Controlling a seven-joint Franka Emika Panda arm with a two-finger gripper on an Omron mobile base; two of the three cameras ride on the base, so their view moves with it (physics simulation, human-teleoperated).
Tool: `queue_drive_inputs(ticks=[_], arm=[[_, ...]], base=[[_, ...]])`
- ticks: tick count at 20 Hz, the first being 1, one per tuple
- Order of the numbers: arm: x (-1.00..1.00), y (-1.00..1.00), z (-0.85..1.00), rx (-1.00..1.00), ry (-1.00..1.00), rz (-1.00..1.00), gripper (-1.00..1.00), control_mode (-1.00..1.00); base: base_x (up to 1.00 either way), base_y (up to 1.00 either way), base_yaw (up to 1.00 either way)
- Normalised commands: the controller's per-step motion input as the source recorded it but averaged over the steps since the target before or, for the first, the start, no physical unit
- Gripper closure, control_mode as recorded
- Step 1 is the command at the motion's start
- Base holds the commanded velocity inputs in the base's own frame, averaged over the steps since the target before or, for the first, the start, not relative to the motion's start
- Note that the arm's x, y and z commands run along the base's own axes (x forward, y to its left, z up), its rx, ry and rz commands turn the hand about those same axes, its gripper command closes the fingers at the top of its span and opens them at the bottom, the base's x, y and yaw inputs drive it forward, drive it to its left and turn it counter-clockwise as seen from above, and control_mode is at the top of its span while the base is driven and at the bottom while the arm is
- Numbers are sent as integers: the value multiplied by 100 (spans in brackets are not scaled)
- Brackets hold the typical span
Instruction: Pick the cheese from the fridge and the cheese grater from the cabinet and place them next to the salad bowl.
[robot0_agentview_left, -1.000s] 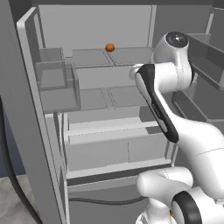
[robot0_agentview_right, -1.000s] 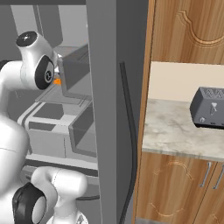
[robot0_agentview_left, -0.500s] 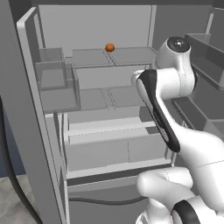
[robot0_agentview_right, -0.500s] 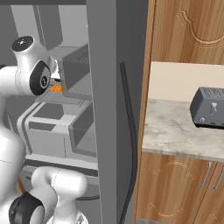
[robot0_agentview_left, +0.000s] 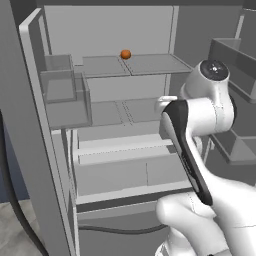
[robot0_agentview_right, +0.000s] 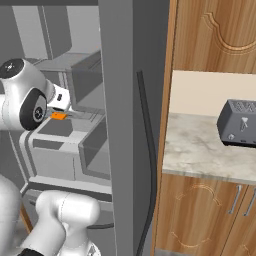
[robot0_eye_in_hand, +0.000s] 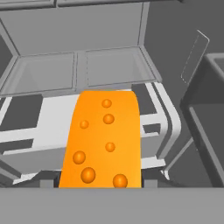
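In front of the open fridge (robot0_agentview_left: 65, 165), the arm has its wrist up at shelf height, and the cheese (robot0_eye_in_hand: 103, 140) sits right at the gripper (robot0_eye_in_hand: 101, 186): hand view has the orange holed wedge running from 6 o'clock up to frame centre, straight out from between the fingertips, whose ends are hidden at the bottom edge. Right base view shows the same cheese (robot0_agentview_right: 59, 116) as an orange sliver poking out of the hand at about 3 o'clock of the big wrist joint, clear of any shelf, so I read the gripper as clamped on the cheese and carrying it, not resting it. Left base view: small orange ball (robot0_agentview_left: 125, 54) sits on the upper shelf at 12 o'clock, well apart from the hand; it's the decoy, ignore it. Step in hand, my judgement: cheese pick is done, now the retreat out of the fridge, so roughly a quarter of the task. Next move calls for pulling the wedge straight back, clear of the shelves, drawers and door bins, then driving the base toward the salad bowl. Counter (robot0_agentview_right: 200, 150) with a dark toaster (robot0_agentview_right: 239, 122) lies at 3 o'clock past the fridge wall, wooden cabinet (robot0_agentview_right: 220, 35) above it. Risk: clipping the door bin at the arm's right on the way out.
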Motion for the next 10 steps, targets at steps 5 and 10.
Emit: queue_drive_inputs(ticks=[5,10], arm=[[-48,0,-3,0,-1,0,100,-100],[-31,0,0,0,0,0,100,-100]], base=[[0,0,0],[0,0,0]])
